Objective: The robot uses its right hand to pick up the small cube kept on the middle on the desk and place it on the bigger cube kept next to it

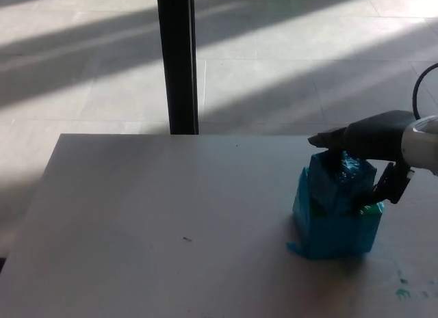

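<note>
On the right side of the grey desk [171, 222] stands the bigger teal cube [335, 232]. The small blue cube [339, 184] rests on top of it, slightly tilted. My right hand [369, 150] comes in from the right edge and hovers at the small cube's top. It is open: its fingers [328, 138] stretch flat just over the cube's upper edge, and the thumb [390, 187] hangs at the cube's right side. The cube's far right face is hidden behind the hand. My left hand does not show.
A black post [178, 58] rises behind the desk's far edge, with tiled floor [294, 65] beyond in stripes of sunlight. Small teal smudges [402, 290] mark the desk near the right front corner. A tiny dark speck [186, 239] lies mid-desk.
</note>
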{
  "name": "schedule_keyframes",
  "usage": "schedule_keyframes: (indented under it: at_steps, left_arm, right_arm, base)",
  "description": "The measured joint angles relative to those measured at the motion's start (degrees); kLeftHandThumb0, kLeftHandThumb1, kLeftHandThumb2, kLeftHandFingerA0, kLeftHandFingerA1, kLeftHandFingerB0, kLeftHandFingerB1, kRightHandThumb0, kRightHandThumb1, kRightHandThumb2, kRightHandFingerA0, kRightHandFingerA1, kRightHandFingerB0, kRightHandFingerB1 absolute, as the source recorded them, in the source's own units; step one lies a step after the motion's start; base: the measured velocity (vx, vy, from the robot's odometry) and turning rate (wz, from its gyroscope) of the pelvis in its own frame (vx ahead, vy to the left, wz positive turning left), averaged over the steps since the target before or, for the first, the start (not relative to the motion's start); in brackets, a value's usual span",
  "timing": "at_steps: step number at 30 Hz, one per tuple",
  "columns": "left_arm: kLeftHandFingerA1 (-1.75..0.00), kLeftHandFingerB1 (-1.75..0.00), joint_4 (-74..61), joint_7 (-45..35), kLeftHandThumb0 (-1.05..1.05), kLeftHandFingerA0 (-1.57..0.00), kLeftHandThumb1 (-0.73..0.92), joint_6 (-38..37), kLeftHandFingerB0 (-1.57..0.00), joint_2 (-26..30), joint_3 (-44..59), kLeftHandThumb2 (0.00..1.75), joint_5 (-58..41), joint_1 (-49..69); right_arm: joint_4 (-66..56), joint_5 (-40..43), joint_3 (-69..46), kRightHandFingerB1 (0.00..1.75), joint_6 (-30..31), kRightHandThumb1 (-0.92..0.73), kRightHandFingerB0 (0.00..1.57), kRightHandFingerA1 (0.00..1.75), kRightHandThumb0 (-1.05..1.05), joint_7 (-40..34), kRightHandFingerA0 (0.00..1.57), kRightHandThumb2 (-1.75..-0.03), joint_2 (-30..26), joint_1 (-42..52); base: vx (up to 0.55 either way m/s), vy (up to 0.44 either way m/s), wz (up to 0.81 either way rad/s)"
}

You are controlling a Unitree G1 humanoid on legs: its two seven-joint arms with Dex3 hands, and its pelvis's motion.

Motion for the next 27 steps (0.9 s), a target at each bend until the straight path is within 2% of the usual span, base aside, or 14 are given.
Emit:
schedule_keyframes:
  at_steps: [2,4,5,8,9,13,14,15,19,21,22,23,24,27]
  left_arm:
    - [-0.42,-0.33,-0.10,0.01,-0.74,-0.26,0.82,0.00,-0.19,0.00,0.00,0.65,-0.02,0.05]
    - [-0.42,-0.34,-0.33,0.00,-0.74,-0.27,0.81,0.01,-0.20,0.00,0.09,0.64,-0.13,0.13]
    - [-0.52,-0.45,-0.35,0.01,-0.75,-0.21,0.63,0.01,-0.14,0.00,0.18,0.97,-0.18,0.14]
    - [-0.42,-0.33,-0.35,0.02,-0.75,-0.27,0.82,0.01,-0.19,0.00,0.32,0.64,-0.31,0.16]
    - [-0.53,-0.45,-0.35,0.02,-0.75,-0.22,0.65,0.01,-0.12,0.00,0.33,1.00,-0.35,0.20]
    - [-0.53,-0.46,-0.38,0.06,-0.76,-0.24,0.65,0.00,-0.15,0.00,0.32,0.99,-0.38,0.64]
    - [-0.44,-0.34,-0.38,0.07,-0.74,-0.29,0.82,0.00,-0.21,0.00,0.32,0.65,-0.39,0.76]
    - [-0.53,-0.46,-0.38,0.07,-0.74,-0.21,0.64,0.00,-0.13,-0.01,0.33,0.99,-0.43,0.89]
    - [-0.54,-0.46,-0.15,0.05,-0.76,-0.21,0.64,0.01,-0.12,-0.02,0.60,1.00,-0.75,0.96]
    - [-0.54,-0.46,-0.08,0.00,-0.76,-0.21,0.64,0.00,-0.13,-0.03,0.61,1.00,-0.80,1.00]
    - [-0.44,-0.35,-0.07,0.00,-0.75,-0.27,0.82,0.00,-0.20,-0.03,0.61,0.65,-0.81,1.07]
    - [-0.53,-0.46,-0.02,0.00,-0.76,-0.22,0.64,0.00,-0.14,-0.03,0.62,1.00,-0.81,1.12]
    - [-0.44,-0.34,0.02,0.02,-0.75,-0.27,0.82,0.00,-0.20,-0.03,0.63,0.65,-0.82,1.15]
    - [-0.43,-0.34,-0.06,0.04,-0.74,-0.27,0.83,0.00,-0.19,-0.03,0.63,0.65,-0.83,1.38]
  right_arm:
    - [-1.29,-0.21,-0.24,0.00,0.84,-0.50,0.00,0.23,-0.80,0.74,0.00,-0.88,0.00,0.29]
    - [-2.67,-0.29,-0.57,0.00,1.46,-0.52,0.00,0.23,-0.82,1.58,0.00,-0.90,0.00,0.47]
    - [-3.34,-0.26,-0.86,0.00,1.74,-0.54,0.00,0.21,-0.85,2.01,0.00,-0.93,0.00,0.48]
    - [-4.72,0.11,-2.32,0.00,2.18,-0.56,0.00,0.21,-0.88,2.81,0.00,-0.93,0.00,0.49]
    - [-4.81,0.36,-3.06,0.00,2.28,-0.57,0.00,0.22,-0.92,3.10,0.00,-0.94,0.00,0.48]
    - [-4.94,1.75,-6.50,0.00,2.70,-0.56,0.00,0.23,-0.91,4.38,0.00,-0.94,-0.18,0.02]
    - [-5.05,1.97,-7.12,0.00,2.82,-0.58,0.00,0.21,-0.92,4.68,0.00,-0.96,-0.29,-0.17]
    - [-5.25,2.33,-7.82,0.00,2.95,-0.60,0.00,0.21,-0.95,5.08,0.00,-0.95,-0.51,-0.40]
    - [-5.67,3.66,-10.44,0.00,3.22,-0.54,0.00,0.23,-0.90,6.51,0.00,-0.91,-1.75,-2.19]
    - [-5.69,4.64,-11.92,0.00,3.27,-0.53,0.00,0.24,-0.90,7.41,0.00,-0.92,-2.75,-3.31]
    - [-5.69,5.09,-12.49,0.00,3.30,-0.51,0.00,0.25,-0.89,8.04,0.00,-0.92,-3.57,-3.99]
    - [-5.64,5.39,-12.96,0.00,3.31,-0.53,0.00,0.24,-0.89,8.55,0.00,-0.94,-4.16,-4.48]
    - [-5.61,5.68,-13.31,0.00,3.28,-0.52,0.00,0.23,-0.89,8.88,0.00,-0.93,-4.57,-4.73]
    - [-5.50,7.52,-15.70,0.00,3.08,-0.51,0.00,0.17,-0.87,10.64,0.00,-0.91,-7.48,-5.15]
  base:
    - [0.00,0.000,0.00]
    - [0.00,0.000,0.00]
    - [0.00,0.000,0.00]
    - [0.00,0.000,0.00]
    - [0.00,0.000,0.00]
    - [0.00,0.000,0.00]
    - [0.00,0.000,0.00]
    - [0.00,0.000,0.00]
    - [0.00,0.000,0.00]
    - [0.00,0.000,0.00]
    - [0.00,0.000,0.00]
    - [0.00,0.000,0.00]
    - [0.00,0.000,0.00]
    - [0.00,0.000,0.00]
